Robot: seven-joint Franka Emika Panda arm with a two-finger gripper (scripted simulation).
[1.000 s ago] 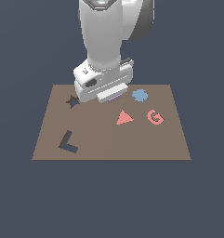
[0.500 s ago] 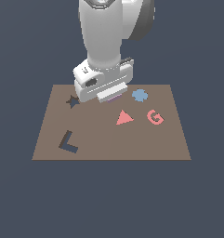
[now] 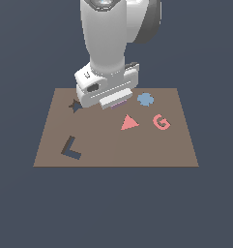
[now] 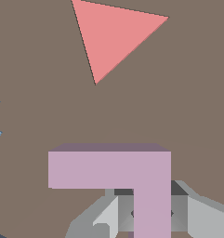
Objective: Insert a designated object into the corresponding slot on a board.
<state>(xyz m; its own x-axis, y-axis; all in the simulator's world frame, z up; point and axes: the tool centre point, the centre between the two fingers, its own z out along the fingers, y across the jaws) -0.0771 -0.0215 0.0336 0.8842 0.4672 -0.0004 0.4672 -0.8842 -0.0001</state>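
over board [image 3: 113,145], tool [image 3: 117,102] lifted l block [image 4: 118,176] slightly

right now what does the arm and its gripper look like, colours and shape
The arm is a thick, rounded column in glossy white with a dark grey joint section at its upper side. It ends in a boxy white hand with a small dark opening. The gripper has plain angular fingers in light and dark grey. No cables show.
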